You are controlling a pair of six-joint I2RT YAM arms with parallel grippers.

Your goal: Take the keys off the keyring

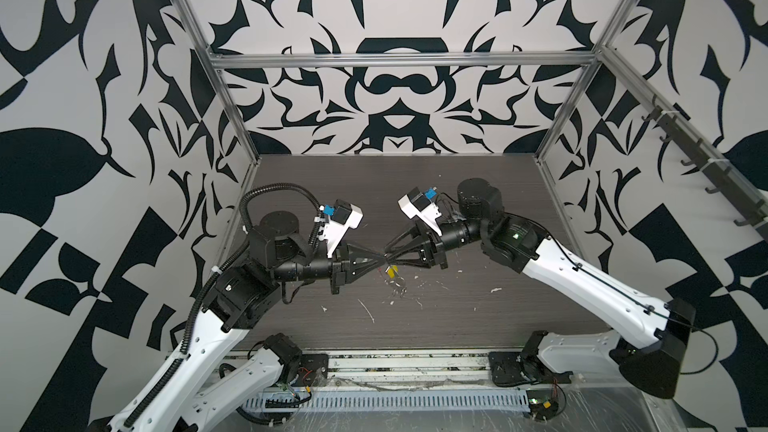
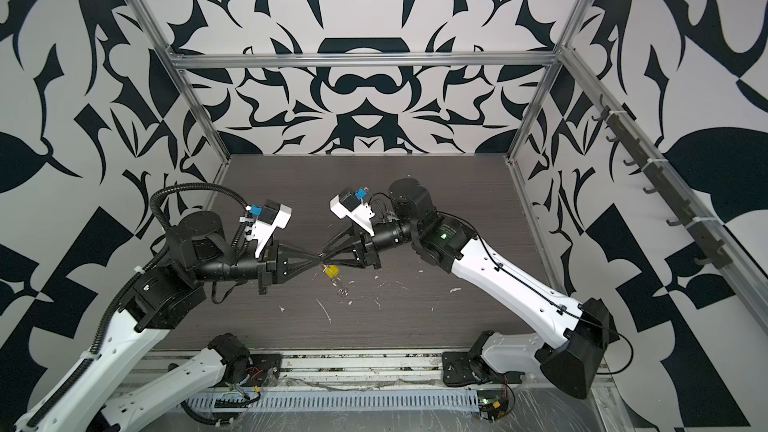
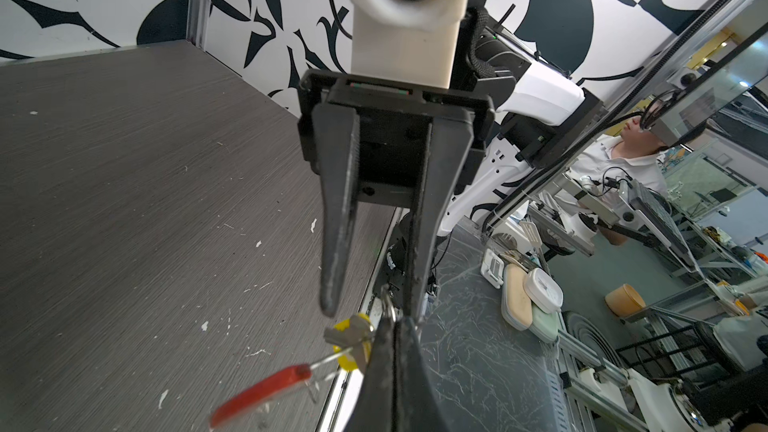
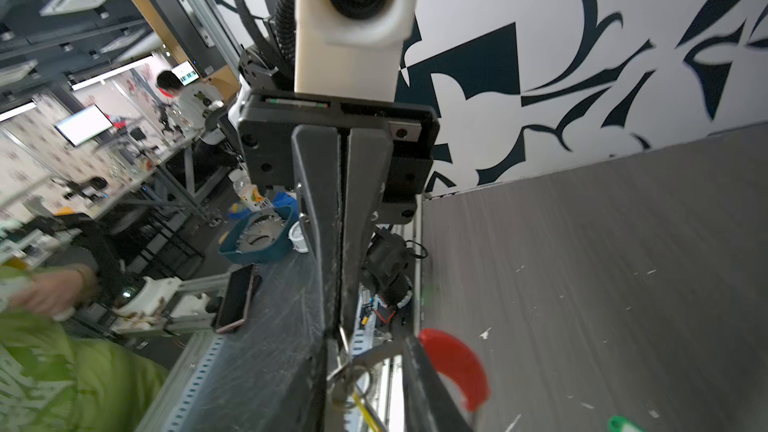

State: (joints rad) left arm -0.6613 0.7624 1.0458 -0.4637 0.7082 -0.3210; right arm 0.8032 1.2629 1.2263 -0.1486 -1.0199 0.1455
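Meeting tip to tip above the middle of the dark table (image 1: 457, 201) are two grippers. The left gripper (image 1: 383, 259) has its jaws pressed together, pinching the thin metal of the one keyring (image 3: 266, 388), whose red key (image 4: 457, 363) hangs beneath. The right gripper (image 3: 370, 309) has its jaws spread on either side of that spot. Three keys show: the red one, a yellow key (image 3: 353, 347) hanging just under the tips, and a green key (image 4: 621, 425) apart from the ring, at the edge of the right wrist view.
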